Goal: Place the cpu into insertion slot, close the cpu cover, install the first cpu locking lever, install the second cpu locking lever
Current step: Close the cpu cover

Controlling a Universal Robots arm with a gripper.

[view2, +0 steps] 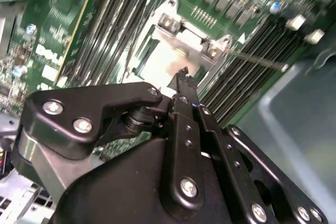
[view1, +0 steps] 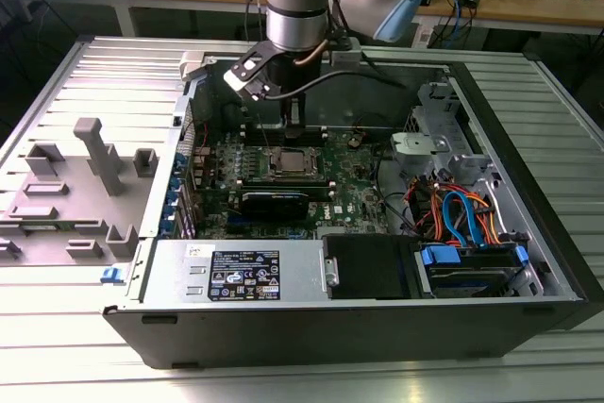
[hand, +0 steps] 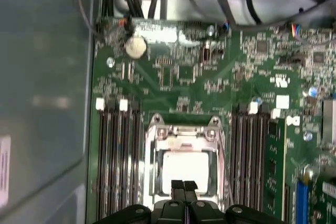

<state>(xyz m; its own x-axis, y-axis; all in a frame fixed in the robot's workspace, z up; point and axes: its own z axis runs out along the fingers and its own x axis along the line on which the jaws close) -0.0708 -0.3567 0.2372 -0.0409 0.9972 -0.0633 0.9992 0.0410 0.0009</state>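
Note:
The cpu [hand: 186,165] lies flat in the insertion slot [view1: 287,163], its dull silver top showing through the window of the cpu cover [hand: 156,153]. The cover is down on the socket, its bolted edge [view2: 189,35] on the side away from my gripper. My gripper [hand: 184,185] hangs just above the socket's near edge, shut, fingertips pressed together with nothing seen between them. In the second wrist view the gripper [view2: 182,73] points at the cover's rim. A thin metal lever rod [view2: 260,61] sticks out from the socket's corner over the memory slots.
Long black memory slots [hand: 118,156] flank the socket on both sides. The open case's wall [hand: 42,103] stands close by. A black card [view1: 274,200], a power supply [view1: 241,276] and blue and orange cables [view1: 462,214] fill the case. A grey fixture [view1: 94,153] stands at the exterior view's left.

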